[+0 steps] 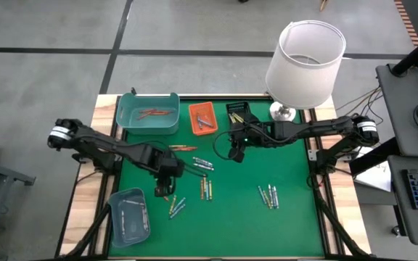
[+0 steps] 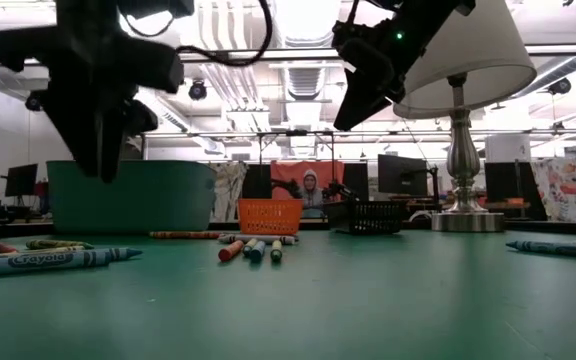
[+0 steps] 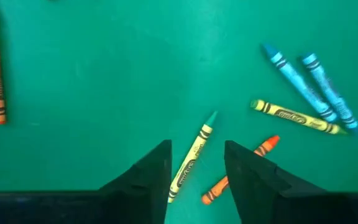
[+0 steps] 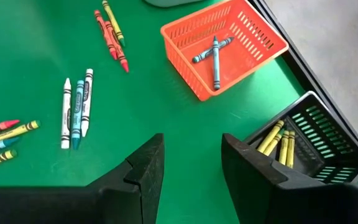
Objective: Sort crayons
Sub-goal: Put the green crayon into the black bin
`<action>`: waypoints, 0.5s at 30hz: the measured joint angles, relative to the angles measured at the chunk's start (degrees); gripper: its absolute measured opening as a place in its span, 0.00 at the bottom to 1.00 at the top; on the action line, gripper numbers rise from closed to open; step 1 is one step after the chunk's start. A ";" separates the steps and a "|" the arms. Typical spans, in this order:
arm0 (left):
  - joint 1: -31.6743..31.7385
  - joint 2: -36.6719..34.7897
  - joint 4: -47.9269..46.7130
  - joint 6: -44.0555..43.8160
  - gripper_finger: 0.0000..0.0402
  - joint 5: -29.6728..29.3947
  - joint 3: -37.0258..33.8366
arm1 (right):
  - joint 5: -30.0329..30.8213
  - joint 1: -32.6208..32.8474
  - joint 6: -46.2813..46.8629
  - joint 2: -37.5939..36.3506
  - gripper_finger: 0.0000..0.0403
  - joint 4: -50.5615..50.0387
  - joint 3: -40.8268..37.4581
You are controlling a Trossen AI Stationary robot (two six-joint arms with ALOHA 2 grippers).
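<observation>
Crayons lie scattered on the green mat: a group near its middle (image 1: 205,188), one to the right (image 1: 268,196), one near my left gripper (image 1: 176,208). My left gripper (image 1: 167,181) hangs open above the mat. In the left wrist view its fingers (image 3: 196,146) stand on either side of a yellow-green crayon (image 3: 191,163), with an orange crayon (image 3: 238,171) beside it. The low view shows this gripper (image 2: 98,165) clear of the mat. My right gripper (image 1: 236,148) is open and empty (image 4: 191,138), raised near the orange basket (image 4: 225,43) and the black basket (image 4: 309,146).
A teal tray (image 1: 148,114) with reddish crayons stands at the far left, and a grey-blue tray (image 1: 129,215) at the near left. The orange basket (image 1: 202,119) holds two blue crayons; the black one (image 1: 238,112) holds yellow ones. A lamp (image 1: 305,58) stands at the far right.
</observation>
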 joint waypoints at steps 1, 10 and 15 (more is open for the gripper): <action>-0.02 0.83 0.02 0.26 0.34 0.00 0.00 | -0.01 0.01 0.01 0.00 0.37 0.04 -0.01; 0.06 5.40 1.01 2.30 0.39 2.89 0.00 | -0.01 0.00 -1.80 0.02 0.37 2.86 -0.83; -0.10 6.61 1.49 2.30 0.39 2.90 -0.16 | -0.01 0.00 -0.55 0.02 0.37 2.84 -0.93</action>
